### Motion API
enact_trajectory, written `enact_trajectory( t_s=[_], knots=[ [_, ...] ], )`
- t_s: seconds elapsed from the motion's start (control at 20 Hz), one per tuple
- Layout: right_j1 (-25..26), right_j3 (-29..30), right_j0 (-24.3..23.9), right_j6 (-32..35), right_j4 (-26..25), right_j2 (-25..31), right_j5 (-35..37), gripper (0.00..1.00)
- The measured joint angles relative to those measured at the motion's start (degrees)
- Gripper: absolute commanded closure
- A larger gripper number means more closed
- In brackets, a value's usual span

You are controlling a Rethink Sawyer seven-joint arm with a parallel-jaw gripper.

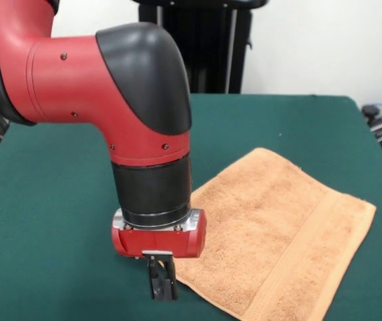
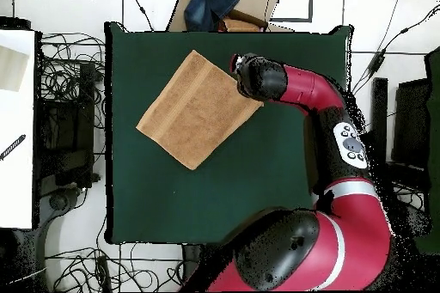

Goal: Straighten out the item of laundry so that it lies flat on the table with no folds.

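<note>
One towel (image 1: 271, 227), spread flat and set on a diagonal across the green counter (image 1: 50, 221).

Nearest in the front view, the claw (image 1: 162, 279) hangs straight down from the red and black arm (image 1: 110, 80), its two dark fingers (image 1: 156, 281) pressed close together with nothing between them, tips at or just above the counter right beside the towel's 9 o'clock corner. Whether they touch the cloth cannot be told. The peach-orange towel lies open with no folds showing, turned like a diamond: its long axis runs from about 1 o'clock to 7 o'clock, with a woven band stripe along the hemmed long edge at the 4 o'clock side. Overhead, the towel (image 2: 199, 109) sits in the counter's upper half, toward 12 o'clock, its long axis running 1 to 7 o'clock.
</note>
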Motion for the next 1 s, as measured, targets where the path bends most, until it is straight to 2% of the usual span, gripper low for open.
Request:
enact_trajectory(
  t_s=[0.6, 1.0],
  knots=[
    [2.06, 0.31, -1.85, 0.00, -1.01, 0.20, -1.70, 1.00],
    [0.49, 2.59, -4.21, 0.00, -1.00, 2.21, -0.46, 1.00]
  ],
)
